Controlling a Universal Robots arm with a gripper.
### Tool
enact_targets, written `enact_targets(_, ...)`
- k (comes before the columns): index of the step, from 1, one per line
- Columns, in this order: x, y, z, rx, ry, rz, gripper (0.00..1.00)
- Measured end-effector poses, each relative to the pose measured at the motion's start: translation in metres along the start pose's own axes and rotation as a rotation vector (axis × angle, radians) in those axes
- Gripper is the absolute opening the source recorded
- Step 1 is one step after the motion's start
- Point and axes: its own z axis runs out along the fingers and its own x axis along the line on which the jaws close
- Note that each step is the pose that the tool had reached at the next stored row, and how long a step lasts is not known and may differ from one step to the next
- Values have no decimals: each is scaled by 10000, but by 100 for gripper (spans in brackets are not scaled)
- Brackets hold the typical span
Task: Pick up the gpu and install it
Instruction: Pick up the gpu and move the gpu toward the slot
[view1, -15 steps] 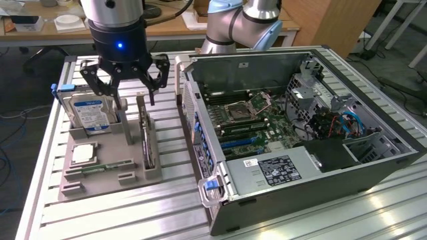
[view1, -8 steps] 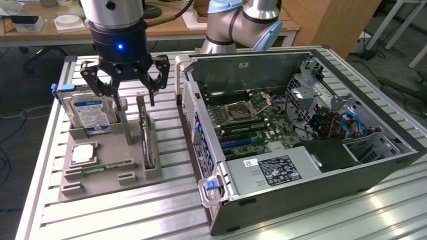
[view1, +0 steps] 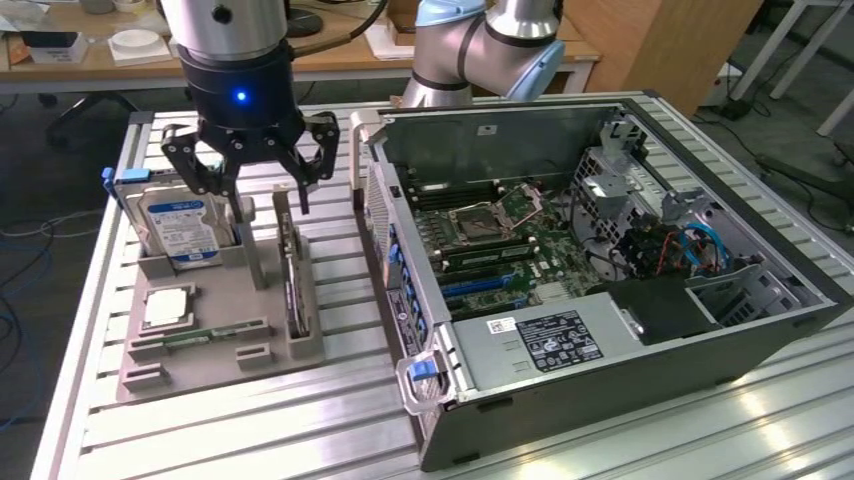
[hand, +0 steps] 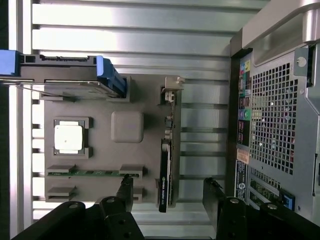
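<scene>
My claw (view1: 271, 215) hangs released over the gpu (view1: 288, 275), a thin dark card on edge in a matte grey tray (view1: 200, 355), nine o'clock of the open steel case (view1: 574, 350) in the exterior view; ribbed aluminium table (view1: 267, 430).

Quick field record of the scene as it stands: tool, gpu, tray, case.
tool: hovering over the gpu, jaws open, holding nothing
gpu: on edge in its tray slot, not gripped
tray: grey, also holds hard drive, CPU, memory stick
case: on its side, open, on the exterior view's right of the tray
</scene>
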Motion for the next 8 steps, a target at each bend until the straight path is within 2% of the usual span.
enact_targets(8,1,-2,69,7,37,-140,67)
